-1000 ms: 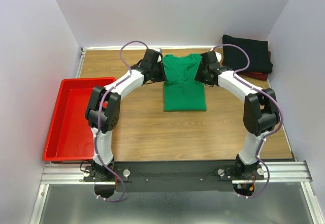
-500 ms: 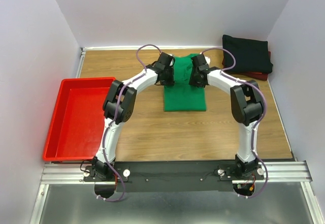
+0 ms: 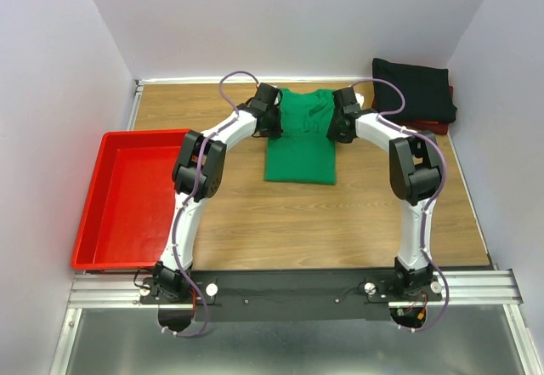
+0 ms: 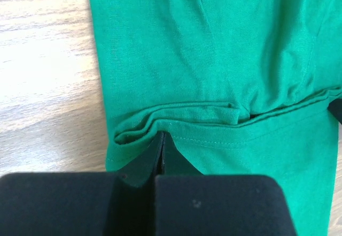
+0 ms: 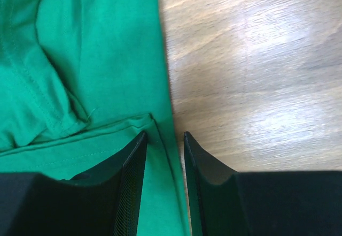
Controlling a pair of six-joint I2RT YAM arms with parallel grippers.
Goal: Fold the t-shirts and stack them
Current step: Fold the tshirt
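you're pinching the green t-shirt (image 4: pixel 214 59) tight with the left gripper (image 4: pixel 162 142); the right gripper (image 5: pixel 164 137) is straddling its edge, narrowly parted, so close it before lifting.

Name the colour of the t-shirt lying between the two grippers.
The t-shirt is plain bright green, with no print visible. The left wrist view shows it best.

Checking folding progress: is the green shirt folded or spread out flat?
Partly folded. The green shirt lies as a narrow rectangle with its sleeves turned in; the left wrist view shows doubled layers along its edge.
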